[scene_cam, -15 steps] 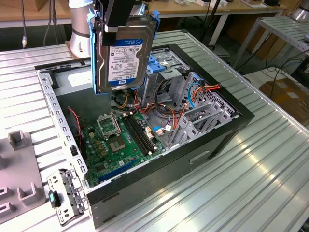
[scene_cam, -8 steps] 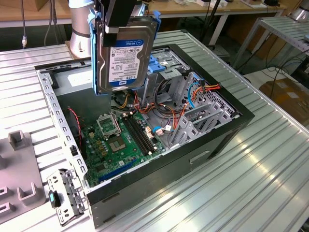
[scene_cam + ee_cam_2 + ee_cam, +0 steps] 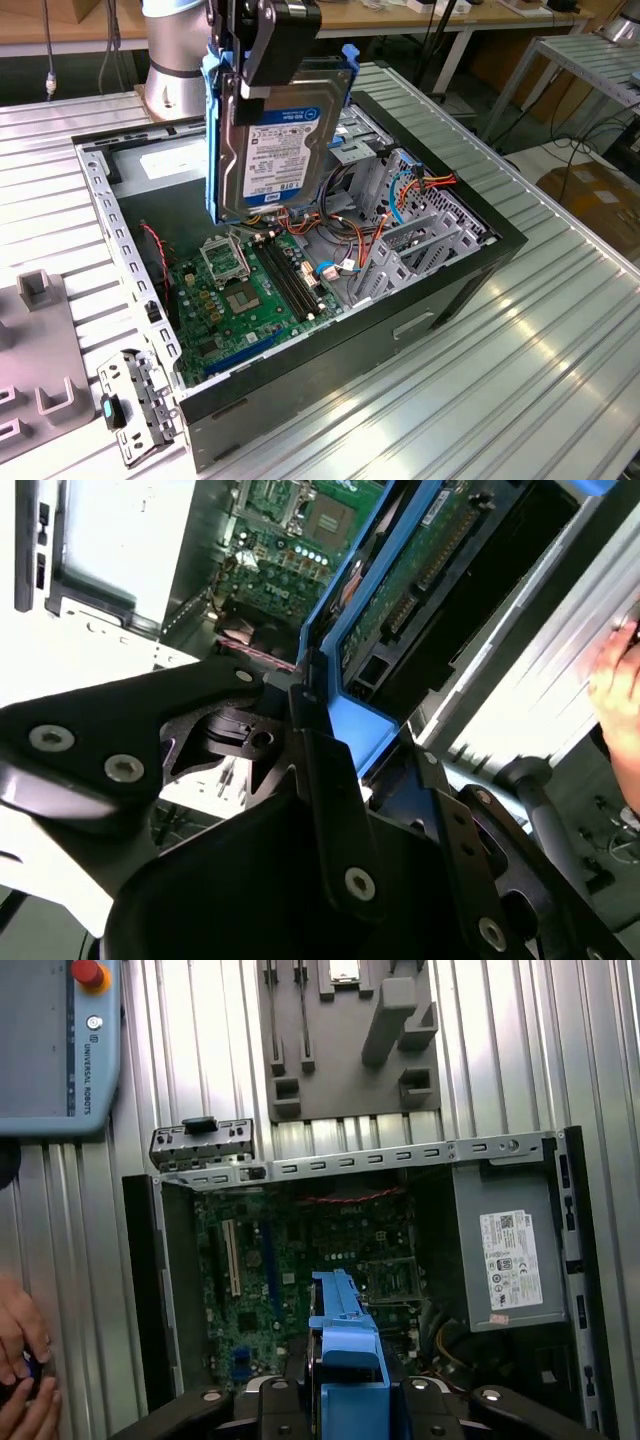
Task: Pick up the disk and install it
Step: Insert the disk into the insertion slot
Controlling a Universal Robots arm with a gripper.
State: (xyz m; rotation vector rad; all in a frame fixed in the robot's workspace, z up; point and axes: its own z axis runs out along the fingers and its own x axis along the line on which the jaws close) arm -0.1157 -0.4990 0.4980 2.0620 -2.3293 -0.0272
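Observation:
The disk (image 3: 285,150), a black and silver hard drive with a white-and-blue label in a blue carrier bracket, hangs on edge above the open computer case (image 3: 400,330). My gripper (image 3: 250,85) is shut on the disk's upper edge, just in front of the arm's base. In the first wrist view the blue carrier (image 3: 345,1345) sits between my black fingers (image 3: 285,1400), over the green motherboard (image 3: 300,1260). In the second wrist view the carrier (image 3: 350,720) and the drive's circuit-board underside (image 3: 420,560) run away from the gripper (image 3: 320,730).
Inside the case are a grey power-supply box (image 3: 510,1250), a metal drive cage (image 3: 410,240) and coloured cables (image 3: 420,185). A grey fixture block (image 3: 40,370) and a loose metal bracket (image 3: 140,405) lie beside the case. A person's hand (image 3: 20,1360) and a teach pendant (image 3: 60,1040) are close by.

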